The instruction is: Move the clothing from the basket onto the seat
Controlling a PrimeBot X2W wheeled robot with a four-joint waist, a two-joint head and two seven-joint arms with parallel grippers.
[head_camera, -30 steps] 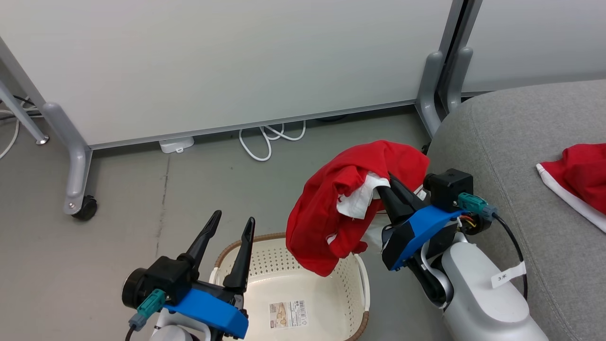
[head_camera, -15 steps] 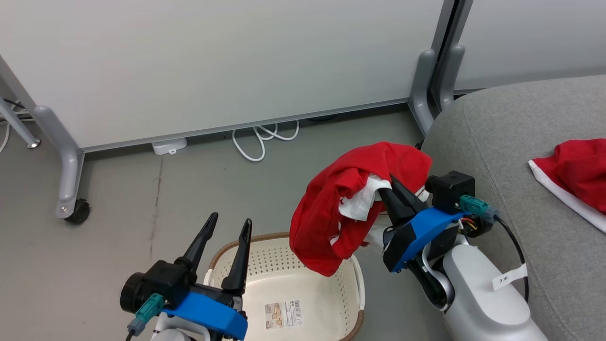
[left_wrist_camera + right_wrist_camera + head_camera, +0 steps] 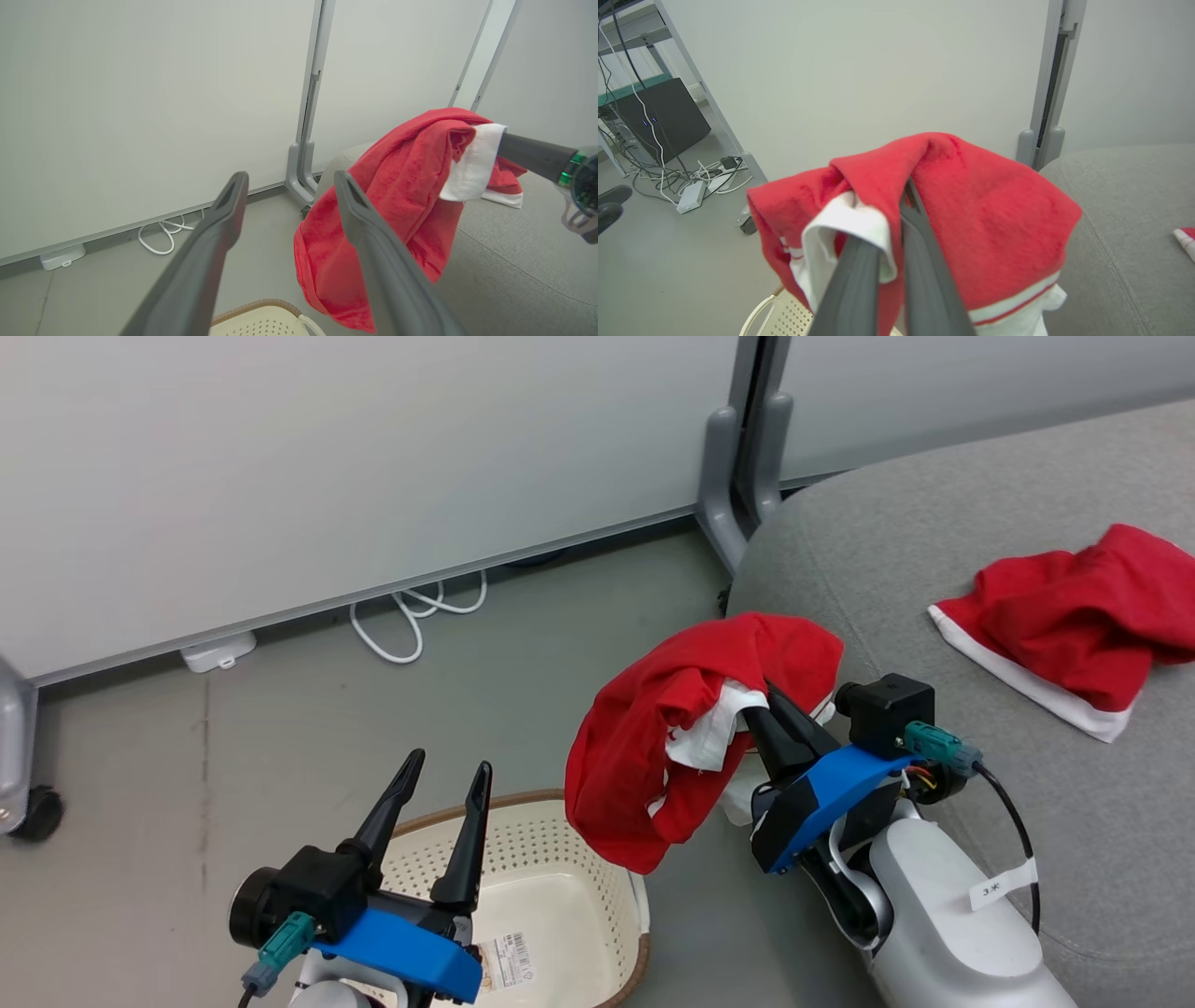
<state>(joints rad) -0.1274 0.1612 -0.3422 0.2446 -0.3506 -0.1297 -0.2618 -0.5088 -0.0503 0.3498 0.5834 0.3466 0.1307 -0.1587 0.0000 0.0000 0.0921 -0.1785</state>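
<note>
Beside the seat (image 3: pixel 934 541), right end effector (image 3: pixel 770 709) clamps clothing (image 3: pixel 635 756); left end effector (image 3: pixel 450 763) gapes.

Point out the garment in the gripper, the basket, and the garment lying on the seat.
Held garment (image 3: pixel 625 775), head view, hanging red fold.
Basket (image 3: pixel 523 840), head view, perforated back wall.
Lying garment (image 3: pixel 1064 625), head view, red middle.
</note>
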